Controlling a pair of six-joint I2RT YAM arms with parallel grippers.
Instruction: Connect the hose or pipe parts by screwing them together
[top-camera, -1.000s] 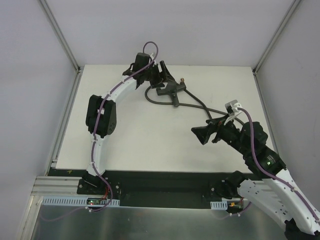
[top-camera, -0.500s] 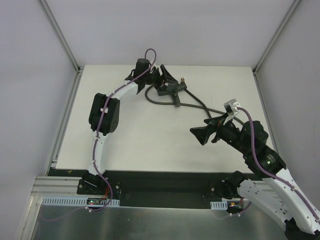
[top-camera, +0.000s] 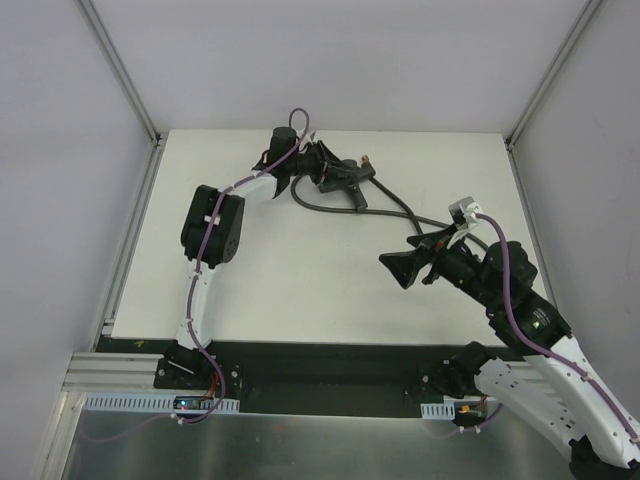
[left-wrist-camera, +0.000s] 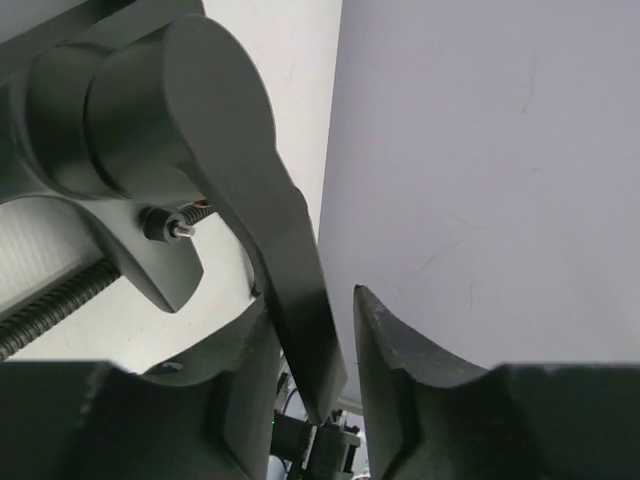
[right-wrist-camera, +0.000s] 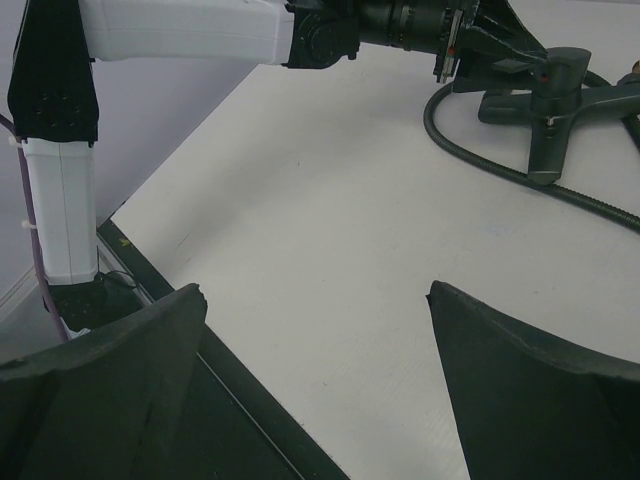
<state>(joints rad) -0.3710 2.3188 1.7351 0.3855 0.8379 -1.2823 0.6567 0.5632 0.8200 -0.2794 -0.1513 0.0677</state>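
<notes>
Altogether one grey hose (top-camera: 385, 209), one black fitting (top-camera: 347, 180), left hand (top-camera: 326, 166), right hand (top-camera: 401, 268).

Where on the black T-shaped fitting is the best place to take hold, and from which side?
Likely its flat arm, approached from the left, where the left hand straddles it. The arm is thin with broad faces that suit two fingers, the fitting stands on the table, and its brass tip is left free for threading.
</notes>
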